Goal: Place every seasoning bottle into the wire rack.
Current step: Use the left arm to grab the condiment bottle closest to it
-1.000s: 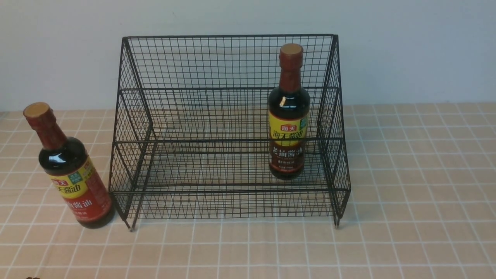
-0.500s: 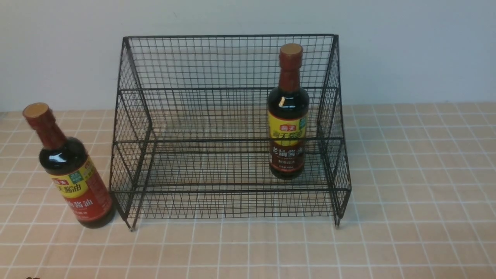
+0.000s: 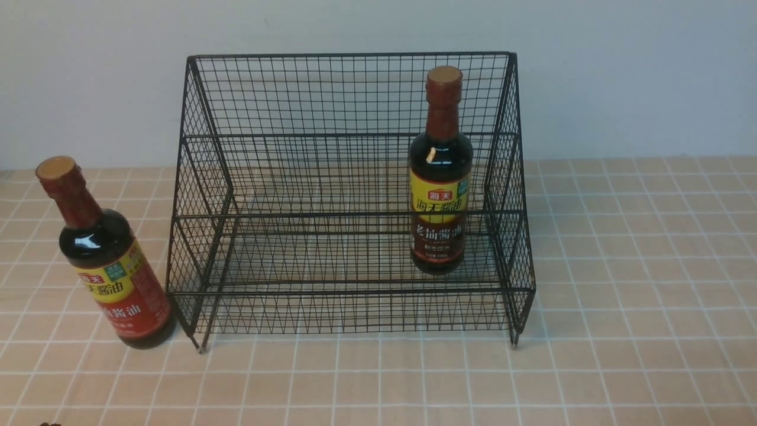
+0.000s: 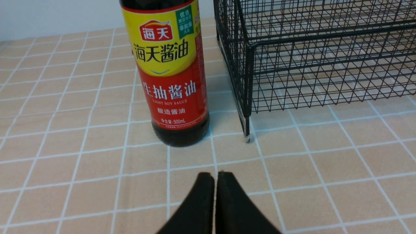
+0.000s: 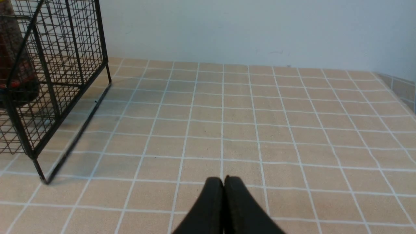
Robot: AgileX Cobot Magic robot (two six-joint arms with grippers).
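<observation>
The wire rack [image 3: 355, 215] stands on the checked tablecloth [image 3: 639, 296], its back toward the far edge, where the cloth meets the pale wall [image 3: 639, 77]. Inside it, near the rack's right side, the dark-labelled bottle [image 3: 441, 171] stands upright behind the front mesh. The red-labelled bottle [image 3: 112, 266] stands on the cloth outside the rack, just beside its front left corner; whether the two touch I cannot tell.

The left gripper [image 4: 215, 175] has its fingertips pressed together with nothing between them, and the red-labelled bottle stands beyond them, apart from the tips. The right gripper [image 5: 223, 180] is likewise pressed together and empty, over the cloth off the rack's right side; the dark-labelled bottle, partly seen through the side mesh, is well apart from it.
</observation>
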